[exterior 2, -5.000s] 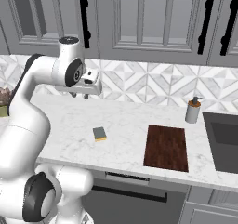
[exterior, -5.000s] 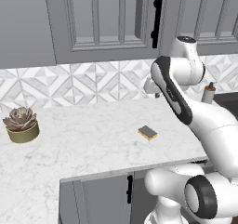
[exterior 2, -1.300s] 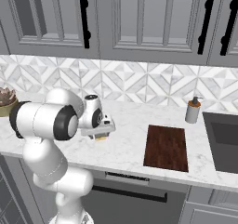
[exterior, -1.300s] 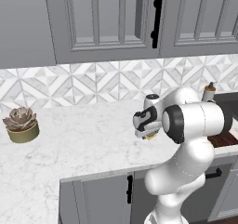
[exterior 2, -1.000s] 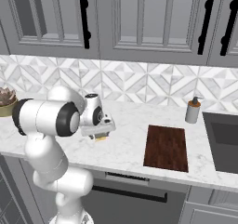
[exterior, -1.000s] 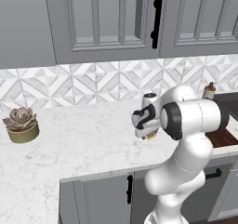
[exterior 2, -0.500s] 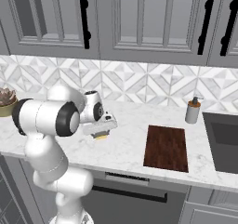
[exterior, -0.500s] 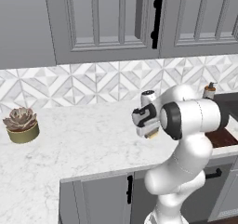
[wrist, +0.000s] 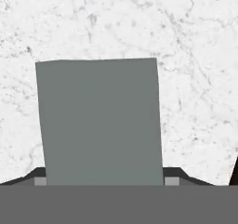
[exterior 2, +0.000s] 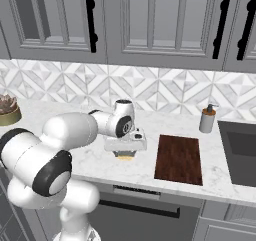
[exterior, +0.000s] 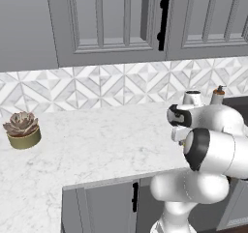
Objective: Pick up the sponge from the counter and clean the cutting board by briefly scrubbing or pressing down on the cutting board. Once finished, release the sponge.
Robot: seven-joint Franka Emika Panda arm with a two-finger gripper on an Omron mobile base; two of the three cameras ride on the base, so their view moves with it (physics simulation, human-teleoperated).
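Note:
My gripper (exterior 2: pixel 125 152) hangs low over the white marble counter (exterior 2: pixel 167 126), shut on the sponge (exterior 2: pixel 125 157), whose yellow body peeks out under the hand. Looking along the gripper, the sponge's grey-green scrub top (wrist: pixel 100 121) sits between the two dark fingertips (wrist: pixel 39 174) with marble counter (wrist: pixel 195 42) behind it. The dark reddish-brown cutting board (exterior 2: pixel 179 158) lies flat just right of the gripper, a short gap away. A thin sliver of the board (wrist: pixel 234 174) shows at the hand view's right edge. From the left base camera my own arm (exterior: pixel 213 140) hides the hand and the sponge.
A soap bottle (exterior 2: pixel 207 119) stands behind the board, and a dark sink (exterior 2: pixel 240 147) lies at the far right. A potted succulent (exterior 2: pixel 6 110) (exterior: pixel 22 129) sits at the counter's far left. Patterned tile backsplash and grey upper cabinets rise behind.
The hand has carried the sponge to the right along the counter, closer to the cutting board. The board, bottle and plant have not moved.

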